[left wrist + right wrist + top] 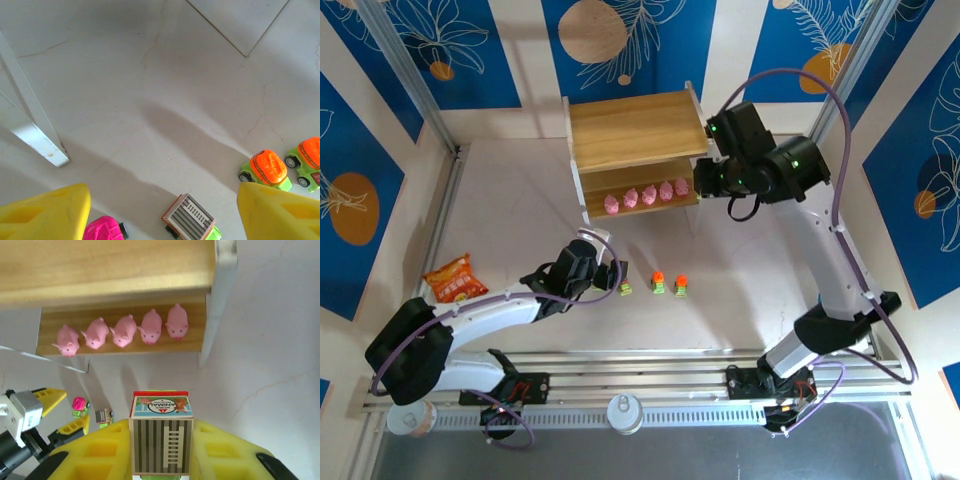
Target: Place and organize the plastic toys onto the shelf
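Note:
Several pink pig figurines (122, 331) stand in a row on the lower board of the wooden shelf (635, 128). My right gripper (161, 426) is shut on a little car with a grey striped top (161, 452), held in the air in front of the shelf's right side. On the table lie a grey-topped car (190, 219), a magenta-topped car (102, 230) and two orange-topped cars (267, 169) (309, 159). My left gripper (162, 196) hangs open just above the grey-topped and magenta-topped cars, its yellow fingers (45, 215) on either side of them.
An orange snack bag (455, 278) lies at the left of the table. The shelf's white leg (30, 125) stands close to the left gripper. The shelf's top board (638, 122) is bare. Blue patterned walls enclose the table.

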Controlling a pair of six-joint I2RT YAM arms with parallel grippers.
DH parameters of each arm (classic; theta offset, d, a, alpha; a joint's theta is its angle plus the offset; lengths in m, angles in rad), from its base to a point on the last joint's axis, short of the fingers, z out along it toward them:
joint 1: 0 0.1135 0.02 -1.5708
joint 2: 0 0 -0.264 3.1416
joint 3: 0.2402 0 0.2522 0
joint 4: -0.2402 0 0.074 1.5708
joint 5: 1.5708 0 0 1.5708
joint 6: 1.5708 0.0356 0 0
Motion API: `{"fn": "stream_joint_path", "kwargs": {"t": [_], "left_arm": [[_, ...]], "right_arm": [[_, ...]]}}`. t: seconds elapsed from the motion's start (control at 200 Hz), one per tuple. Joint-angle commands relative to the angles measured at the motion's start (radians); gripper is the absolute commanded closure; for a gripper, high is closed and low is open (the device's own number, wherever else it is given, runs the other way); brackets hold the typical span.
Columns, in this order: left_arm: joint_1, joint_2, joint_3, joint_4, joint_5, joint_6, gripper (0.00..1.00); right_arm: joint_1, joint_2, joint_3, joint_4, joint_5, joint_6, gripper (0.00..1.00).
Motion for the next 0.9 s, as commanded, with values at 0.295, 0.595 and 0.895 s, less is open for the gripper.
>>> {"fn": "stream_joint_path", "kwargs": {"t": [0.295,0.595,0.895], "left_arm": [[0.007,0.016,0.012,0.019,0.087,0.043,0.23],[0.007,0.012,0.012,0.019,0.089,0.046,0.23],[0.006,0.022,0.015,0.019,0.091,0.047,0.23]], "right_arm": [[-0.071,0.236,0.403,-0.120,-0.034,-0.089,0.78],[-0.125,0.282,0.480,-0.032,-0.060,-0.117,0.77],[-0.116,0.333,0.507,0.040,-0.074,-0.160,0.77]]}}
